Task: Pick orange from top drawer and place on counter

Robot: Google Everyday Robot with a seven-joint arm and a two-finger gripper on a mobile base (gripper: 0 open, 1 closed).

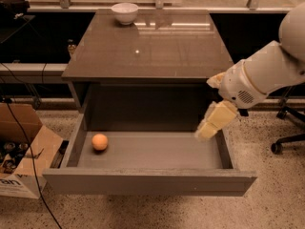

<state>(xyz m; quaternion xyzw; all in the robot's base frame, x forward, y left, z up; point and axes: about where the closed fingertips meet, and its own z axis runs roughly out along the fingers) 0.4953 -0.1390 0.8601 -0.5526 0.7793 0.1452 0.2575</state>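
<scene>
Claw [210, 126] over right end of top drawer [147, 183]; arm [267, 73] beyond right edge.

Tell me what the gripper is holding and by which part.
Nothing. The gripper hangs over the right end of the open top drawer; the orange lies at its left end, untouched.

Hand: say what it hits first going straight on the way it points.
Likely the top drawer floor, near its right wall: the hand points down-left into it, well right of the orange. Depth is unclear.
</scene>
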